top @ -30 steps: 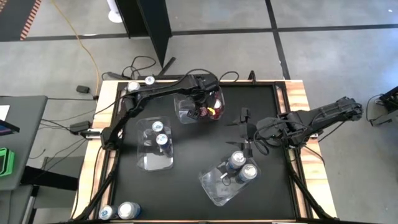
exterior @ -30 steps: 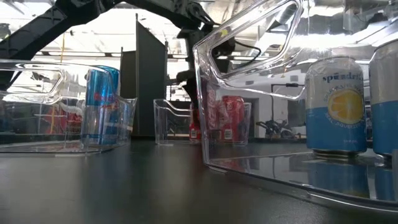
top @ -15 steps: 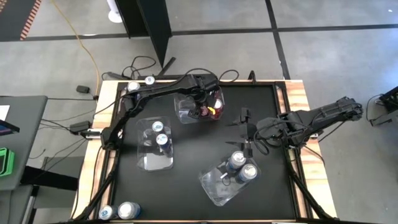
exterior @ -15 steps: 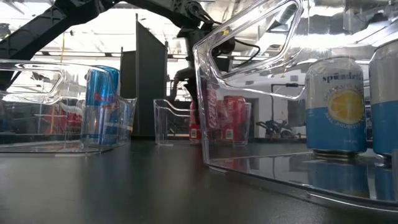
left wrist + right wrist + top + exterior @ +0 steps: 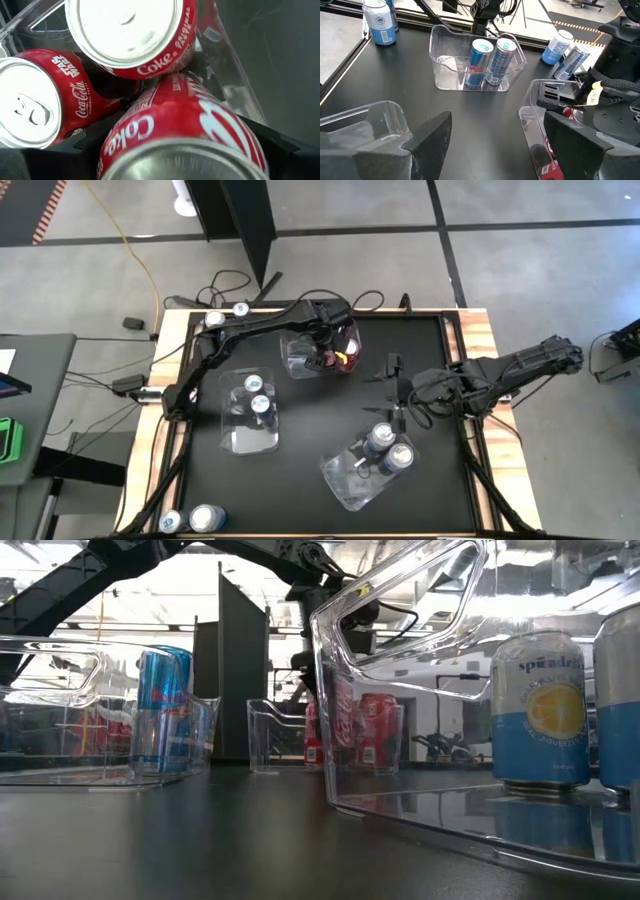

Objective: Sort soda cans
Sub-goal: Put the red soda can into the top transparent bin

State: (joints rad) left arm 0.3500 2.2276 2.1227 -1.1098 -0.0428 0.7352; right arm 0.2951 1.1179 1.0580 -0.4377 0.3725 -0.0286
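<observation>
Your left gripper (image 5: 328,352) sat inside the far clear bin (image 5: 300,365), jaws spread around a red can (image 5: 185,130) among two others, likely setting it down. Right gripper (image 5: 392,392) idled wide apart over the bench (image 5: 310,430).

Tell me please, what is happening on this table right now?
The robot is sorting soda cans into clear bins. The left gripper is down in the far bin with a red can between its fingers, beside two other red cans. The right gripper waits open above the table. Another bin holds blue cans.
</observation>
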